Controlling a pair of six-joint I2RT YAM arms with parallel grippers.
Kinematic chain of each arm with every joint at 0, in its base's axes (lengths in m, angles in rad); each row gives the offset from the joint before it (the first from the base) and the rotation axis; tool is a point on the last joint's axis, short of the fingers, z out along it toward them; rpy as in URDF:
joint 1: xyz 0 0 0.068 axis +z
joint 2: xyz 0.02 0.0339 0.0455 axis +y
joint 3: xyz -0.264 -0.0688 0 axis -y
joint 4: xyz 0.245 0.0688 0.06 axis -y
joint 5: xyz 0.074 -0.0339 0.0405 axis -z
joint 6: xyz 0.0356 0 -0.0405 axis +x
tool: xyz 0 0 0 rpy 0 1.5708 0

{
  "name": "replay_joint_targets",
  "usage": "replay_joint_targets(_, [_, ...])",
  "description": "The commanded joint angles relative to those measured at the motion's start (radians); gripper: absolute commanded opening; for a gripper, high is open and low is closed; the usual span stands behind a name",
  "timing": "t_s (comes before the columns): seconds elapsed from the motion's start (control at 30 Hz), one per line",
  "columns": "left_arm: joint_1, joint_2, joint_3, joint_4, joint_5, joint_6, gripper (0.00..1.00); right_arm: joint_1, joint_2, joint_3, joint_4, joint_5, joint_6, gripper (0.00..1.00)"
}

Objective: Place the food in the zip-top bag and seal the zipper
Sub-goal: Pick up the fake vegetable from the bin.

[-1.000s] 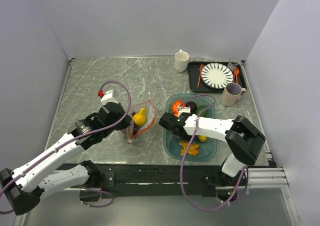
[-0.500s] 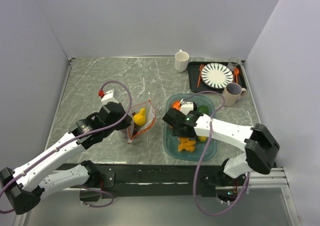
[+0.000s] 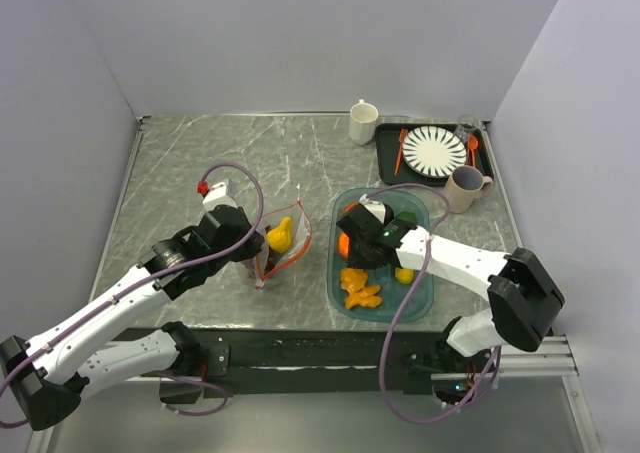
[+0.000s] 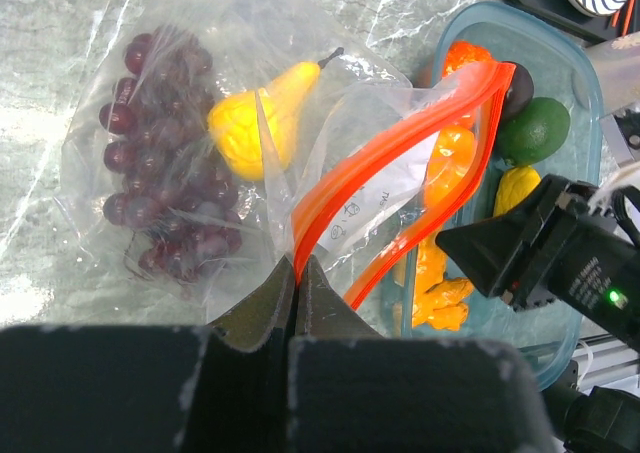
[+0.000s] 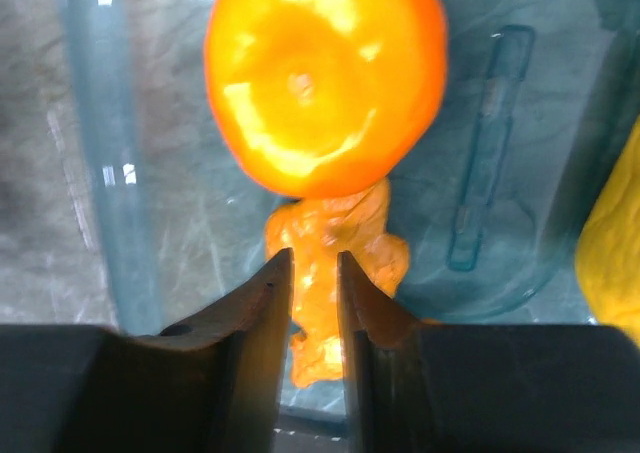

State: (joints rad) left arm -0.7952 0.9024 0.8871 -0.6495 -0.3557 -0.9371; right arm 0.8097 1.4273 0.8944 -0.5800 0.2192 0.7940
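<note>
Just left of the translucent teal tray (image 3: 412, 301), the zip-top bag (image 4: 340, 173) sits on the grey marbled tabletop (image 3: 220, 163). It is a crinkled clear pouch with its mouth gaping toward the tray. Its zipper (image 4: 380, 141), a thin orange-red strip, bows open in a long loop. The left fingers (image 4: 250, 313) are pinched tight on the end of that strip farthest from the tray.

Inside the bag, on the side away from the tray, lie a knobbly dark purple grape bunch (image 4: 165, 173) and a dimpled yellow pear (image 4: 255, 123) with a thin dark stem.

Within the tray, close to its left wall, the right fingers (image 5: 255, 313) point downward. They are drawn nearly together with only a thin slit between them, and nothing shows clamped there. Just past their tips is a glossy orange round (image 5: 325, 73) with a dimpled centre, slightly blurred. Whether it rests on the tray floor I cannot tell. Under it on the tray floor lies a lumpy orange segment piece (image 5: 350, 243).

Toward the tray's right wall sits a bumpy yellow lemon (image 4: 518, 188). At the tray's far end are a smooth green fruit (image 4: 535, 130) and a dark plum (image 4: 517, 88).
</note>
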Motion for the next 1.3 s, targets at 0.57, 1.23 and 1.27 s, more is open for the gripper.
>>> replay_joint_targets(0.57, [0.004, -0.004, -0.01, 0.065, 0.023, 0.02, 0.01, -0.194, -0.307, -0.236, 0.02, -0.275, -0.084, 0.76])
replay_joint_targets(1.23, [0.004, 0.018, 0.006, 0.067, 0.041, 0.026, 0.01, -0.227, -0.242, -0.38, 0.247, -0.537, -0.075, 0.59])
replay_joint_targets(1.27, [0.004, 0.013, 0.006, 0.065, 0.04, 0.026, 0.01, -0.227, -0.238, -0.382, 0.252, -0.54, -0.073, 0.59])
